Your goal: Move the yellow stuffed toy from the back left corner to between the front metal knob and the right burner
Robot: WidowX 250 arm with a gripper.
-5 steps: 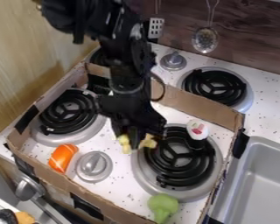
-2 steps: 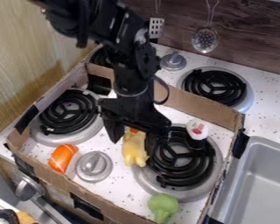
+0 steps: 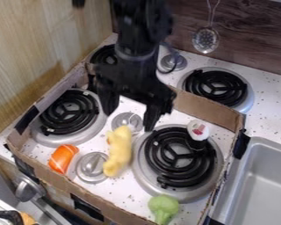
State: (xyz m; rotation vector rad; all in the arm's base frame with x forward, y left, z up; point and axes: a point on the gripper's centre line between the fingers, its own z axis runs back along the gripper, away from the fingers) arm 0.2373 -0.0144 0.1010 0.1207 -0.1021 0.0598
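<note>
Yellow toy [image 3: 119, 151] lay lengthwise on the stovetop, wedged-looking between the front knob [image 3: 91, 168] at its 8 o'clock and the big burner [image 3: 178, 156] at 3. Pretty snug gap, so I'd guess that narrow strip explained the lengthwise pose. The black hand [image 3: 130, 119] hung near its 12 o'clock end, fingers spread wide with nothing between them, so the toy was just lying there, not gripped.

Going outward: an orange and white toy [image 3: 63, 158] sat at 9 o'clock by the cardboard wall [image 3: 207, 114], and a green broccoli toy [image 3: 163, 208] was at 5, near the front stretch of it. A black piece with a white and red top [image 3: 198, 132] stood upright at 2 o'clock on the burner; the coils probably gave it an okay footing. The wall looked like a fence to keep stuff from rolling off, black tape presumably holding it. The slotted spoon [image 3: 205, 39] hung at 1 o'clock, likely just parked there.

Hard to make out: the yellow toy's top end overlapped the second knob [image 3: 135, 123], and I couldn't tell if they touched. Its exact shape was fuzzy too. The arm ran off the top, the sink [image 3: 260, 180] at 3-4 o'clock got cut off, and so did some dark thing [image 3: 7, 215] down at 7.
</note>
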